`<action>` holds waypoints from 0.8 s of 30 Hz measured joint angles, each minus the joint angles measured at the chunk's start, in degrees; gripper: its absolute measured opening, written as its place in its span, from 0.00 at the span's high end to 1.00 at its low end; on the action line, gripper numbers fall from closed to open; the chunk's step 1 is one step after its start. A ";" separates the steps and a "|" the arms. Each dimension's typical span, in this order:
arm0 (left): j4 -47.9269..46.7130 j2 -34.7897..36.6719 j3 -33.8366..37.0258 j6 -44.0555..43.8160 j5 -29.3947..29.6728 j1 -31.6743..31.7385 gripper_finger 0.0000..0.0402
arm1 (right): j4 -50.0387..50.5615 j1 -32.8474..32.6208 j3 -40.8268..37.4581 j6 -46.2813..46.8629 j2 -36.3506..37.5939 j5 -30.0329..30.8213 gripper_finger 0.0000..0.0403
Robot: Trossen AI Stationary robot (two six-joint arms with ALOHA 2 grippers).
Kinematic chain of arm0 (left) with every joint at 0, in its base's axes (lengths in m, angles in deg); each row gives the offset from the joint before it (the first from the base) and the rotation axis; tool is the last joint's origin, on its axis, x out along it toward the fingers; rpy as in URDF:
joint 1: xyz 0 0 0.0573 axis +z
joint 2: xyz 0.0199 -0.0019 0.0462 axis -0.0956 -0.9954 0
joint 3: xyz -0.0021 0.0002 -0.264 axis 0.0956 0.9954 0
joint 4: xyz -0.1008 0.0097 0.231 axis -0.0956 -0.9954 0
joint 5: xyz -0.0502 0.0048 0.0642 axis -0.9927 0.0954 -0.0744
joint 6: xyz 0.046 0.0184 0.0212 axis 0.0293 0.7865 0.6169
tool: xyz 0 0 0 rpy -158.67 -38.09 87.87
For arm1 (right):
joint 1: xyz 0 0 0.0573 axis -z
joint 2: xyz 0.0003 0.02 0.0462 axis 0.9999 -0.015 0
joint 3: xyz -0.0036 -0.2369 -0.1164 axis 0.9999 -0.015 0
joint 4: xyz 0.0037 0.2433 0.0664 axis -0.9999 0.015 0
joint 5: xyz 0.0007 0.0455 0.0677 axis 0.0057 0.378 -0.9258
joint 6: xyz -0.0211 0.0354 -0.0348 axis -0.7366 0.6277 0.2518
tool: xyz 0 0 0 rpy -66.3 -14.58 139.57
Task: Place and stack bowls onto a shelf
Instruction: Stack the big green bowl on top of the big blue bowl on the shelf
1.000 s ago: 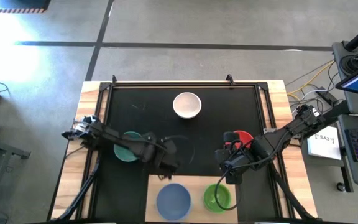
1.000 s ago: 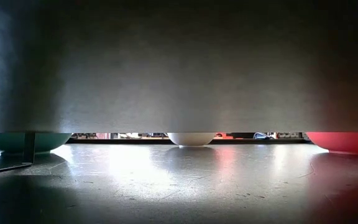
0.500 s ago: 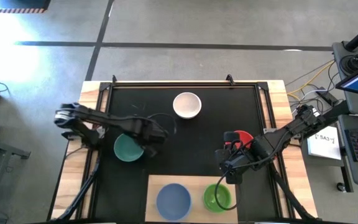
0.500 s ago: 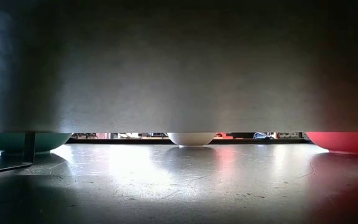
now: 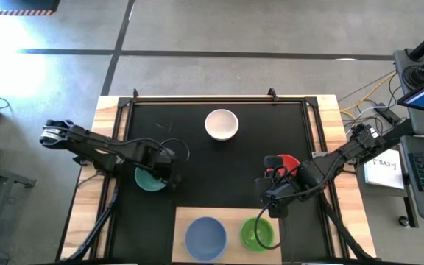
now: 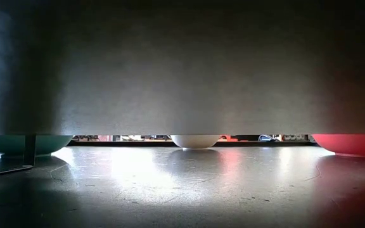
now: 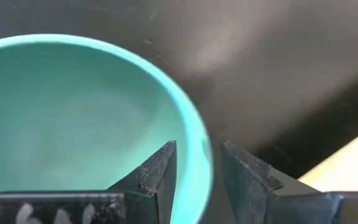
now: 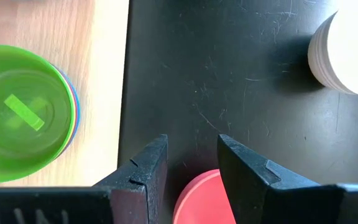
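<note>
1. Five separate bowl spots show, placed here from the pale rectangular wooden shelf at the near edge of the black mat. On the shelf sit one round pale blue plastic bowl and, beside it, a bright green plastic bowl topping a nested stack; coloured rims peek out under it in the right wrist view, too thin to count.
2. Off the shelf lie three bowls: a round white plastic bowl far beyond it, a teal plastic bowl beyond its left corner, and a red plastic bowl beyond its right corner.
3. Two dark arms are in view.
4. Since a second ago the left arm has swung away from the shelf's left corner back over the teal bowl; the bowls and the right arm have not moved.
5. The left gripper is part open, its fingers straddling the teal bowl's rim without clamping it.
6. The right gripper hangs open and empty just above the red bowl's near edge, beyond the green stack.
</note>
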 joint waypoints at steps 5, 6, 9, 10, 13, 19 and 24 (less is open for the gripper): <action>0.10 -0.92 2.34 -1.43 1.50 -0.06 0.71 | -0.13 0.00 0.00 0.00 0.00 0.02 0.68; 0.10 -1.41 2.53 -1.56 1.53 -0.06 0.70 | -0.12 0.00 0.00 0.00 0.00 0.02 0.68; 0.24 -2.70 2.57 -1.14 1.68 -0.06 0.69 | -0.18 0.03 0.00 0.00 0.00 0.02 0.68; 0.26 -3.22 2.57 -0.76 1.95 -0.06 0.69 | -0.23 0.15 0.00 0.00 0.00 0.01 0.68; 0.22 -4.66 2.57 -0.19 3.39 -0.06 0.69 | -0.27 0.39 0.00 0.00 0.00 0.02 0.68; 0.20 -7.31 2.55 1.47 4.37 -0.06 0.80 | -0.37 0.66 0.00 0.00 0.00 0.02 0.68; -0.38 -7.52 2.51 2.86 4.66 -0.06 0.97 | -0.37 0.66 0.00 0.02 0.00 0.00 0.68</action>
